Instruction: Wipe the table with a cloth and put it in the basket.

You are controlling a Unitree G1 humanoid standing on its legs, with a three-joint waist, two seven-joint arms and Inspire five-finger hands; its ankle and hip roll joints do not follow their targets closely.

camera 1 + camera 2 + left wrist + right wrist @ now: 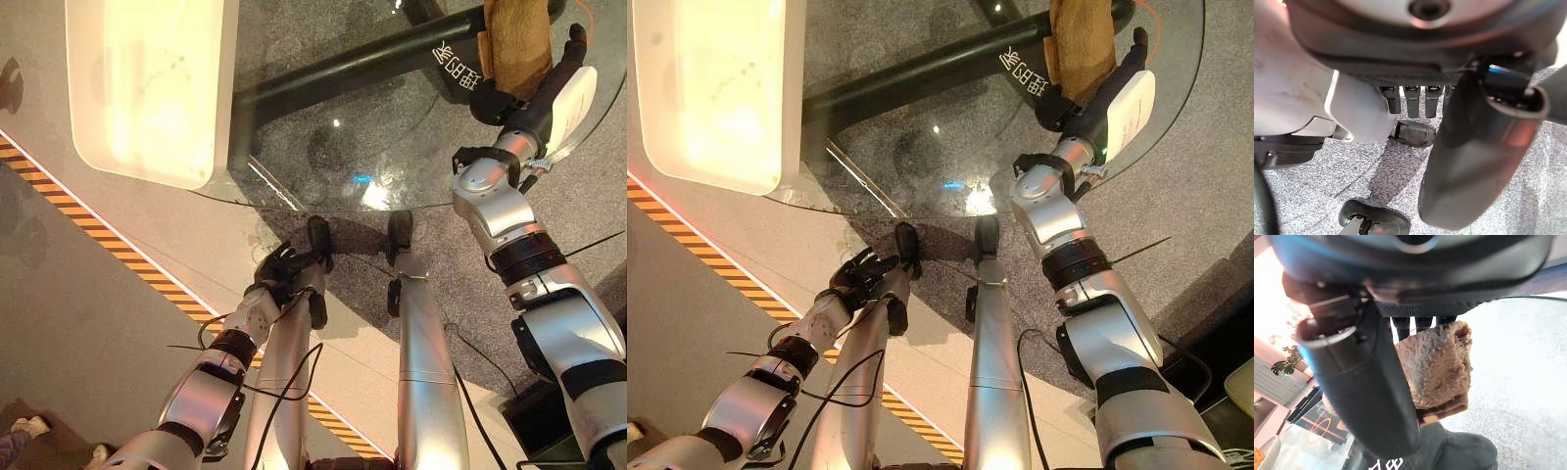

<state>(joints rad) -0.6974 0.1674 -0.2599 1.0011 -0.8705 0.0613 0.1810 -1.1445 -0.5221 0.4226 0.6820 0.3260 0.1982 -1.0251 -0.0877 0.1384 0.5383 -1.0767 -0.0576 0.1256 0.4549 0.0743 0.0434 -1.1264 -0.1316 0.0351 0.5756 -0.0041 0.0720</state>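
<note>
Right robot hand, fingers open round the brown cloth, is above the glass bench near its far right edge. Risk: the folded cloth may slip from the grip or slide off that edge mid-stroke. Left robot hand hangs relaxed just off the bench's near edge. A white tub, perhaps the basket, sits at bench left; nothing lies between.

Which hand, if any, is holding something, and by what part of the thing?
The right hand does not yet hold the brown cloth over the glass table; its near end is between the open thumb and fingers. The left hand holds nothing.
</note>
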